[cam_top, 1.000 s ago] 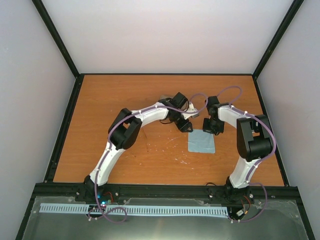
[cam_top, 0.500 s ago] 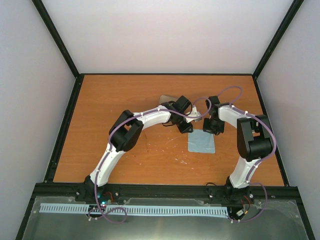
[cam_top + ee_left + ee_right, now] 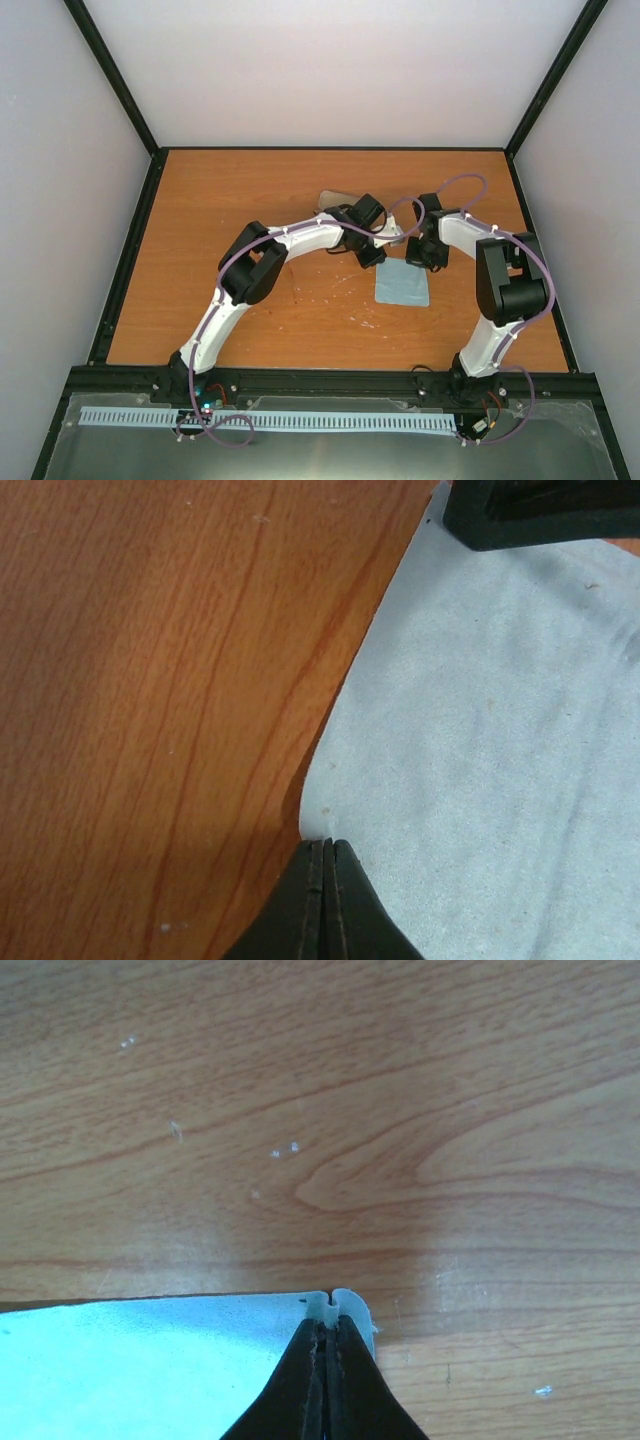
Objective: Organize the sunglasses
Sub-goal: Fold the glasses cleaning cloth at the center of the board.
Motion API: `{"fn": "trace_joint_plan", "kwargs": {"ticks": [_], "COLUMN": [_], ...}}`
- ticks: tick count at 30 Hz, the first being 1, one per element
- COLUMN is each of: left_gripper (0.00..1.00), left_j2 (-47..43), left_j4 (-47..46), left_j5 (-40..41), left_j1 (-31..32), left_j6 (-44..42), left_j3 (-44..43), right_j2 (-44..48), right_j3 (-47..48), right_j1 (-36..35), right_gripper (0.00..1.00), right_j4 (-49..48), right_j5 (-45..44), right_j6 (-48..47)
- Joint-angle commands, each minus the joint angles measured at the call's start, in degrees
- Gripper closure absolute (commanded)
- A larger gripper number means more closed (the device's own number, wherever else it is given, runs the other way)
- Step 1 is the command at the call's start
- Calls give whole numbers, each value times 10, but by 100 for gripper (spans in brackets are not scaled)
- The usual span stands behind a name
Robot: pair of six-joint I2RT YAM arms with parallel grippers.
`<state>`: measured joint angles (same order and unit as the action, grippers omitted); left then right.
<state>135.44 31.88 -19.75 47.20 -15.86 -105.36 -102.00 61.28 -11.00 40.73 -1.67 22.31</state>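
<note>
Blue cloth (image 3: 500, 730) pinched at two corners by left end effector (image 3: 325, 855) and right end effector (image 3: 327, 1335); sunglasses not visible, case (image 3: 335, 197) lies beyond cloth; most work left

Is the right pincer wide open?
No, the right pincer is squeezed shut on a corner of the blue cloth.

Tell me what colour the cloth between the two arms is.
Plain light blue, no pattern. The cloth shows best in the left wrist view.

Cloth (image 3: 403, 287) on table (image 3: 220, 200), 4 o'clock of centre; case (image 3: 335, 197) beyond, at cloth's 11 o'clock; left gripper (image 3: 325, 845) and right gripper (image 3: 327, 1322) at cloth's 11 and 1 o'clock corners.
</note>
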Motion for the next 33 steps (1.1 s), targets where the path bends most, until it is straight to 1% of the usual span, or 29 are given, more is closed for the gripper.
{"fn": "trace_joint_plan", "kwargs": {"ticks": [1, 8, 20, 27, 33], "left_gripper": [100, 100, 99, 99, 100], "left_j2": [-13, -52, -76, -103, -126], "left_j4": [35, 10, -12, -35, -44], "left_j5": [23, 39, 54, 51, 33], "left_j1": [15, 15, 7, 7, 8], "left_j6": [-10, -22, -38, -35, -25], "left_j3": [16, 10, 10, 48, 75], "right_j2": [23, 31, 43, 74, 100], "right_j3": [-13, -5, 23, -1, -40], "right_j1": [0, 0, 0, 0, 0], "right_gripper": [97, 97, 97, 97, 97], "right_j4": [-20, -52, -65, -80, -86], "right_j5": [14, 17, 14, 29, 35], "right_j6": [5, -10, -29, -28, -19]}}
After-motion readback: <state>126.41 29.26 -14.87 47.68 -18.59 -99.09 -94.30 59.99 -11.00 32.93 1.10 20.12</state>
